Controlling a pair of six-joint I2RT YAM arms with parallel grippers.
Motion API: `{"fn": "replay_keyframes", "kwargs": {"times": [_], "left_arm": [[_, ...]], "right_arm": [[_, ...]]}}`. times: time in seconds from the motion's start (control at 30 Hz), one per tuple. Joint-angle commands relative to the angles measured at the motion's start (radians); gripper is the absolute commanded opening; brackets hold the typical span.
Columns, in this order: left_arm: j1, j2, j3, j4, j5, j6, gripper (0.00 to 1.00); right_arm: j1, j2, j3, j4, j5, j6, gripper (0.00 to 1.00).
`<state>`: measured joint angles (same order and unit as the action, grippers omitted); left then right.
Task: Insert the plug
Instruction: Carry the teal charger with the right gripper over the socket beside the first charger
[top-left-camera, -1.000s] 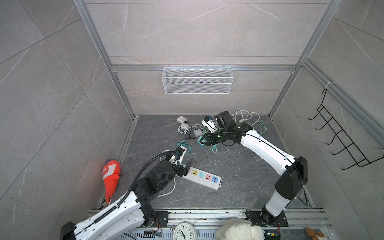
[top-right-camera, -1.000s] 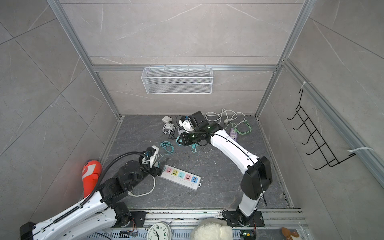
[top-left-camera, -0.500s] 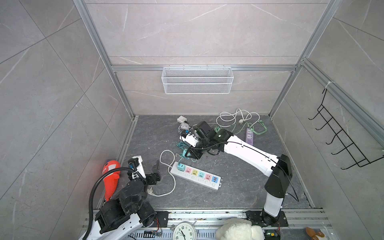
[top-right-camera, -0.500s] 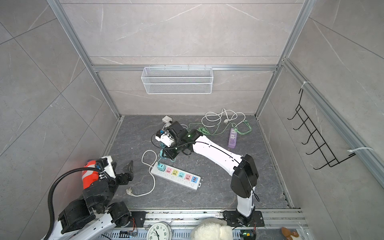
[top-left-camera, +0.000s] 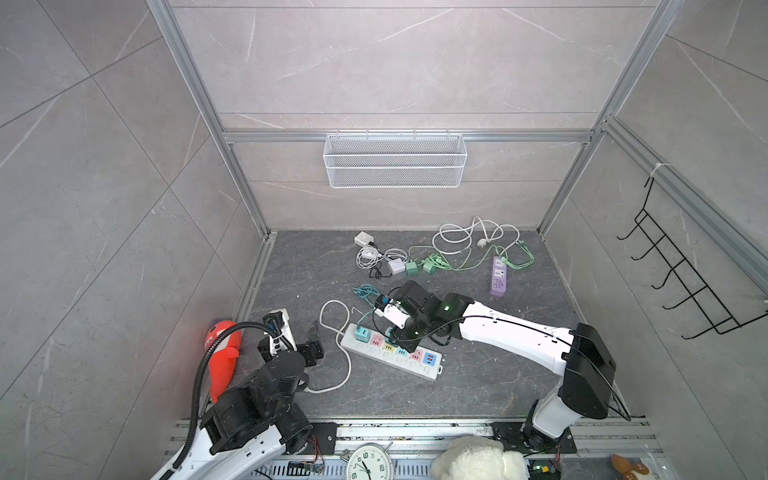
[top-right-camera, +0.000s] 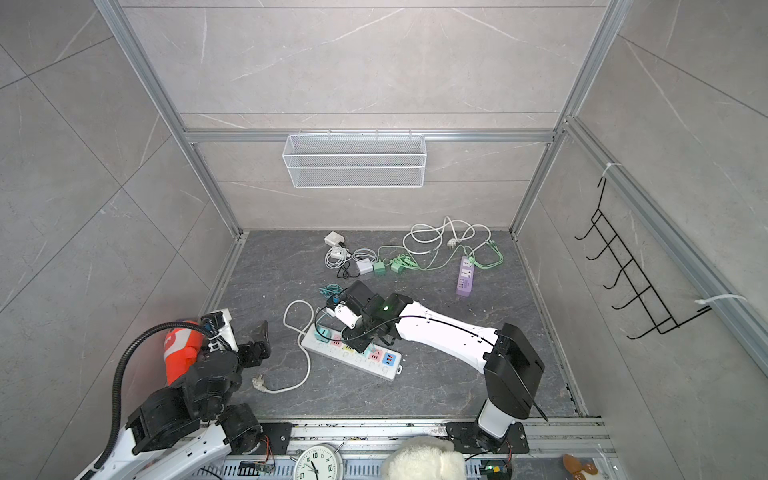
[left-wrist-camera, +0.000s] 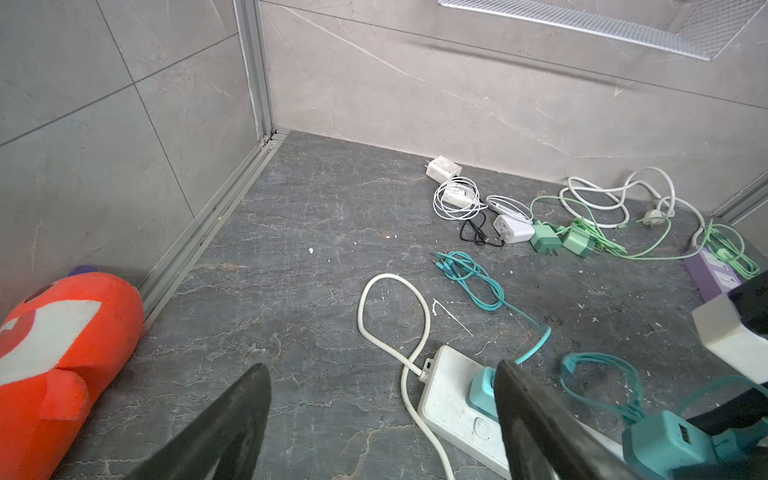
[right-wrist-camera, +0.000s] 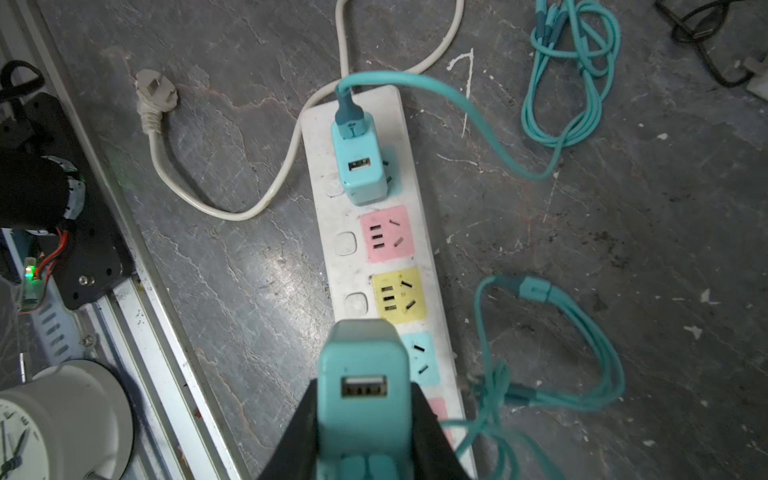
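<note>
A white power strip (top-left-camera: 417, 368) (top-right-camera: 384, 370) (right-wrist-camera: 328, 216) (left-wrist-camera: 453, 399) with coloured sockets lies on the dark floor, and one teal charger (right-wrist-camera: 359, 166) (top-left-camera: 360, 333) sits in its end socket. My right gripper (right-wrist-camera: 363, 388) (top-left-camera: 395, 332) (top-right-camera: 353, 332) is shut on a second teal USB plug (right-wrist-camera: 363, 395) (left-wrist-camera: 665, 440), held just above the strip beside the yellow socket (right-wrist-camera: 399, 295) and blue socket (right-wrist-camera: 419, 357). Its prongs are hidden. My left gripper (left-wrist-camera: 382, 370) (top-left-camera: 301, 336) (top-right-camera: 245, 336) hangs open and empty left of the strip's cable end.
The strip's own white cable and wall plug (right-wrist-camera: 156, 93) (top-right-camera: 258, 380) loop on the floor at left. A red plush toy (top-left-camera: 222, 361) (left-wrist-camera: 54, 345) lies by the left wall. A purple strip (top-left-camera: 498, 278), green chargers and white cables lie at the back. Teal cable coils (right-wrist-camera: 569, 70) are behind the strip. A clock (top-left-camera: 370, 463) stands at the front rail.
My left arm has drawn back from the strip to the front left, its gripper open. My right arm has carried the teal plug from the back of the floor to above the strip.
</note>
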<state>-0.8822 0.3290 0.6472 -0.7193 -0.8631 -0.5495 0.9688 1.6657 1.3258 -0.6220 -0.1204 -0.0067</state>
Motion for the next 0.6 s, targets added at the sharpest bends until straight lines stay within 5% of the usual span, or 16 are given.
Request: {"fn": "replay_keyframes", "kwargs": {"times": [0.0, 0.57], "left_arm": [[-0.001, 0.01, -0.026, 0.095, -0.002, -0.001, 0.86], [-0.001, -0.016, -0.078, 0.127, 0.004, 0.009, 0.87]], "right_arm": [[0.039, 0.004, 0.006, 0.068, 0.079, 0.027, 0.13], [0.094, 0.222, 0.155, 0.108, 0.12, -0.104, 0.11]]}}
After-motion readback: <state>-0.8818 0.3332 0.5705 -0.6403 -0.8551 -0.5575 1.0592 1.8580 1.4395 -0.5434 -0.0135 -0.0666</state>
